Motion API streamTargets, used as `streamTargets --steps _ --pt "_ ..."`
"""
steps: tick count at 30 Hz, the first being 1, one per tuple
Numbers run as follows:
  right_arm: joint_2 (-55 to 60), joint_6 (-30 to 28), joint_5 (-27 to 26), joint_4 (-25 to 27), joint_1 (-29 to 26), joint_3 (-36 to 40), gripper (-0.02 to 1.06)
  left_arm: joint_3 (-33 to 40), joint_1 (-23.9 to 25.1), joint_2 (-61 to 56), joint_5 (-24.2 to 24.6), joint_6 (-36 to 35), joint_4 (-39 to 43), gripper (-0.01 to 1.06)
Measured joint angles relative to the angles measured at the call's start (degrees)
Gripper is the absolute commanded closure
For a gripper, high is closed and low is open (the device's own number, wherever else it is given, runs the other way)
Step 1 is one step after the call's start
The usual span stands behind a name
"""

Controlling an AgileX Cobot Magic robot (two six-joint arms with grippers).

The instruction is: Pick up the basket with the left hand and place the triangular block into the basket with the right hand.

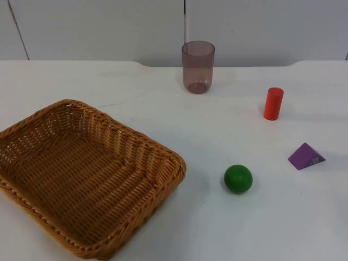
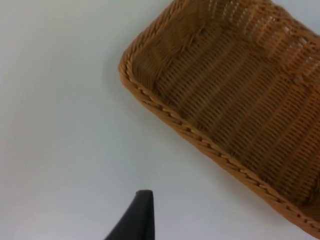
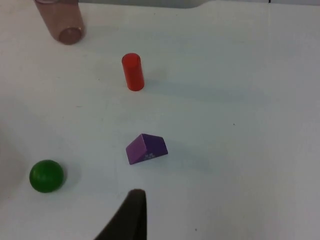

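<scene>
- Top view count: one wicker basket (image 1: 81, 179), one purple triangular block (image 1: 306, 156), one green ball (image 1: 238, 179), one red cylinder (image 1: 273, 103) and one see-through plastic cup (image 1: 198, 67). Five things total, all on the white bench (image 1: 179, 130), nothing stacked or touching. The basket is empty and sits well apart from the block, with the ball between them. The cup stands upright near the grey partition wall (image 1: 261, 27).
- Left wrist view: one black fingertip of the left gripper (image 2: 137, 217) over bare bench, with a corner of the basket ahead of the fingers and off to the side, not touching. Can't tell if these fingers are apart or together, only one tip is in the shot.
- Right wrist view: the right gripper (image 3: 131, 215) has one dark fingertip showing, and the triangular block lies just ahead of it, lying on a flat face. The red cylinder stands upright beyond the block, the cup further beyond, and the ball is off to one side of the fingers. Same deal here, can't tell the finger state.
</scene>
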Motion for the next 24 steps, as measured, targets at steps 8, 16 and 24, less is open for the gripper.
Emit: streamTargets --steps 8,16,24 --pt "0.1 0.0 -0.73 0.0 0.0 0.0 -0.01 -0.09 0.0 9.37 -3.49 -3.31 -2.02 0.0" --pt "0.1 0.0 -0.85 0.0 0.0 0.0 -0.01 -0.09 0.0 24.39 -13.31 -16.58 -2.92 0.0" --pt "0.1 0.0 -0.85 0.0 0.0 0.0 -0.01 -1.57 0.0 39.05 -16.28 -21.47 -9.73 0.0"
